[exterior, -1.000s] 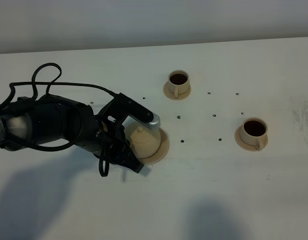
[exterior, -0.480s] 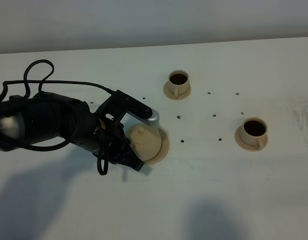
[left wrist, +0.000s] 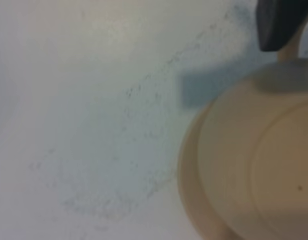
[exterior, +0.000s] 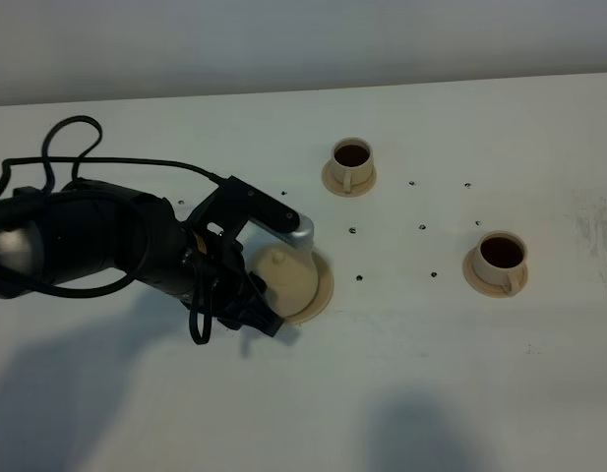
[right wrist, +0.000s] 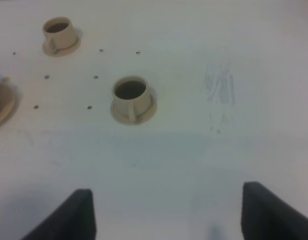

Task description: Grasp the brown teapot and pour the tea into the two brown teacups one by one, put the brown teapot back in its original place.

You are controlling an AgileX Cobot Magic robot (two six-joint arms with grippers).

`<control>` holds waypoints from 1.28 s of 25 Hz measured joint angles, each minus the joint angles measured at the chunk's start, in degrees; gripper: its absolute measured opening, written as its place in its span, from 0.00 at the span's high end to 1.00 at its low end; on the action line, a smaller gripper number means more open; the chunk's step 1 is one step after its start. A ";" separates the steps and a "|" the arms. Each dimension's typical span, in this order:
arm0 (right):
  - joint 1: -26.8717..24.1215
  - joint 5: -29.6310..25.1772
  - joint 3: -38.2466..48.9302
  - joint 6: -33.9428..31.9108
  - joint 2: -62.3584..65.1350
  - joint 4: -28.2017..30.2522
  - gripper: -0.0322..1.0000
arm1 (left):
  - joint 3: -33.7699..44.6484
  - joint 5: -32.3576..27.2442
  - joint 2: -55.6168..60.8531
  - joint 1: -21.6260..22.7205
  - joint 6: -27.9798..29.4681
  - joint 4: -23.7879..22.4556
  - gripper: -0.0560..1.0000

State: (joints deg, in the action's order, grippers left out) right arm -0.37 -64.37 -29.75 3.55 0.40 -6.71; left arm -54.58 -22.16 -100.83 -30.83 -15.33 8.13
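Observation:
The brown teapot (exterior: 286, 278) stands upright on the wide tan saucer disc (exterior: 324, 285), left of the table's middle. My left gripper (exterior: 280, 282) is open, with one finger on each side of the pot's handle. In the left wrist view the teapot (left wrist: 253, 165) fills one side and a dark fingertip (left wrist: 281, 22) shows beside it. The two brown teacups stand on small saucers, one at the back (exterior: 352, 158) and one to the right (exterior: 502, 255); both hold dark tea. My right gripper (right wrist: 176, 215) is open and empty, well short of the nearer cup (right wrist: 131, 95).
The white table (exterior: 431, 374) has small dark dots between the cups and a scuffed patch (exterior: 590, 221) near its right edge. The left arm's black cable (exterior: 67, 147) loops over the table at the left. The far cup (right wrist: 58, 31) also shows in the right wrist view.
My left gripper and arm have risen slightly, while the teapot has stayed still on the disc. The cups have not moved.

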 joint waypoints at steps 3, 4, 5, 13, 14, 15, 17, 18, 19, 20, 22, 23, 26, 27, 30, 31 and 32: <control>0.00 0.00 0.00 0.00 0.00 0.00 0.39 | 0.00 0.00 2.08 0.00 0.00 0.00 0.50; 0.00 0.00 0.00 0.00 0.00 0.00 0.39 | 0.00 0.06 2.78 0.00 0.00 0.00 0.49; 0.00 0.00 0.00 0.00 0.00 0.00 0.39 | 0.00 0.37 3.65 0.12 0.00 0.00 0.49; 0.00 0.00 0.00 0.00 0.00 0.00 0.39 | -0.06 0.67 9.23 8.99 0.00 0.15 0.48; 0.00 0.00 0.00 0.00 0.00 0.00 0.39 | -0.06 0.35 9.79 10.87 0.00 0.15 0.48; 0.00 0.00 0.00 0.00 0.00 0.00 0.39 | -0.06 0.06 10.53 12.88 0.00 0.15 0.48; 0.00 0.00 0.00 0.00 0.00 0.00 0.39 | -0.06 -0.82 12.31 16.81 0.00 0.04 0.48; 0.00 0.00 0.00 0.00 0.00 0.00 0.39 | -0.06 -1.37 13.24 18.98 0.00 -0.02 0.48; 0.00 0.00 0.00 0.00 0.00 0.00 0.39 | -0.06 -1.96 14.49 21.14 0.00 -0.14 0.48; 0.00 0.00 0.00 0.00 0.00 0.00 0.39 | -0.06 -2.44 15.92 22.89 0.00 -0.28 0.48; 0.00 0.00 0.00 0.00 0.00 0.00 0.39 | -0.06 -3.65 18.94 26.61 0.00 -0.81 0.48; 0.00 0.00 0.00 0.00 0.00 0.00 0.39 | -0.06 -4.51 20.73 28.21 0.00 -1.18 0.48; 0.00 0.00 0.00 0.00 0.00 0.00 0.39 | -0.06 -8.48 25.77 31.88 0.04 -2.52 0.48; 0.00 0.00 0.00 0.00 0.00 0.00 0.39 | -0.06 -9.92 27.50 32.87 0.27 -2.75 0.48; 0.00 0.00 0.00 0.00 0.00 0.00 0.39 | 0.01 -14.58 32.69 34.32 2.08 -2.96 0.48; 0.00 0.00 0.00 0.00 0.00 0.00 0.39 | 0.34 -15.22 34.71 34.38 2.49 -2.96 0.48; 0.00 0.00 0.00 0.00 0.00 0.00 0.39 | 0.81 -15.71 36.51 34.38 2.71 -2.96 0.48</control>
State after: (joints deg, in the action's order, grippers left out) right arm -0.37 -64.37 -29.75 3.55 0.40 -6.71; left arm -53.76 -37.87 -64.32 3.55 -12.61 5.17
